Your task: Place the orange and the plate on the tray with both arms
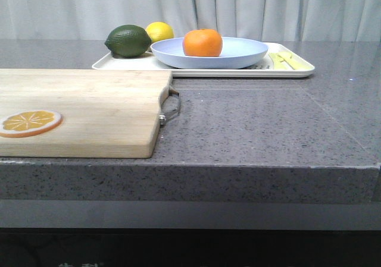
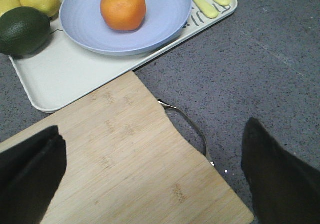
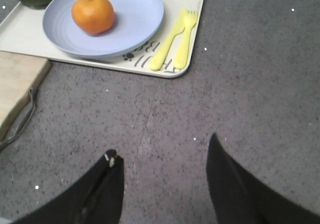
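Note:
The orange rests in the pale lavender-blue plate, and the plate lies on the cream-white tray at the far side of the counter. Both wrist views show the same: orange in plate on tray, and orange in plate on tray. My left gripper hangs open over the cutting board's handle end, holding nothing. Open as well, my right gripper is above bare counter short of the tray. Neither gripper shows in the front view.
A wooden cutting board with a metal handle and an orange slice fills the near left. On the tray sit a dark green fruit, a yellow lemon and yellow-green cutlery.

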### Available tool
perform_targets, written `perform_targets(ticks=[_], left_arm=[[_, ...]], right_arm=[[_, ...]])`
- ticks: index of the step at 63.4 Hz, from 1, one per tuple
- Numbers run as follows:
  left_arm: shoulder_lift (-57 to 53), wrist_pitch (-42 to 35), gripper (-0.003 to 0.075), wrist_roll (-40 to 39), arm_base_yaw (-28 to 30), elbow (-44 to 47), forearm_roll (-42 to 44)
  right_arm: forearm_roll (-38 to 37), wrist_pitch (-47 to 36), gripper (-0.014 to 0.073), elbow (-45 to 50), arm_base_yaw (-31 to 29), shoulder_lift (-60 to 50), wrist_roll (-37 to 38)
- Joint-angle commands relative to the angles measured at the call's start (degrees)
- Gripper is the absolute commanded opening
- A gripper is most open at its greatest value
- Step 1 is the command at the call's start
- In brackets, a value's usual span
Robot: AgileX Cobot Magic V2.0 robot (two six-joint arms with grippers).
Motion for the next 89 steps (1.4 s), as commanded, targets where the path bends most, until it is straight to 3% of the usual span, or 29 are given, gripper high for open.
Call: perform_targets(ticks=[1, 20, 26, 33, 51, 58, 89], left_arm=[[-1.29, -3.83, 0.0684, -0.46, 0.18, -1.6, 0.0], [-1.29, -3.83, 0.068, -0.46, 0.18, -1.6, 0.0], [-1.29, -3.83, 0.0635, -0.46, 0.18, -1.6, 0.0], [-1.29, -3.83, 0.0519, -0.46, 0.18, -1.6, 0.0], [-1.29, -3.83, 0.0105, -0.46, 0.18, -1.6, 0.0], [-1.29, -3.83, -0.002, -0.46, 0.18, -1.6, 0.0], [-1.39, -4.07, -0.0018, -0.46, 0.18, -1.48, 0.0]], right_arm=[[-0.29, -4.17, 0.0403, 2.66, -0.32, -4.82, -1.06], [-0.29, -1.18, 0.0403, 7.93, -0.32, -14.48, -2.1], [-0.36, 0.05, 0.0389, 7.93, -0.32, -15.36, -2.39], [-0.36, 0.27, 0.0284, 7.93, -0.32, -15.43, -3.01], [-0.36, 0.67, -0.0075, 7.93, -0.32, -15.43, -3.01], [-0.36, 0.54, -0.0068, 7.93, -0.32, -15.43, -3.01], [-0.48, 2.44, -0.0068, 7.93, -0.32, -15.33, -2.95]])
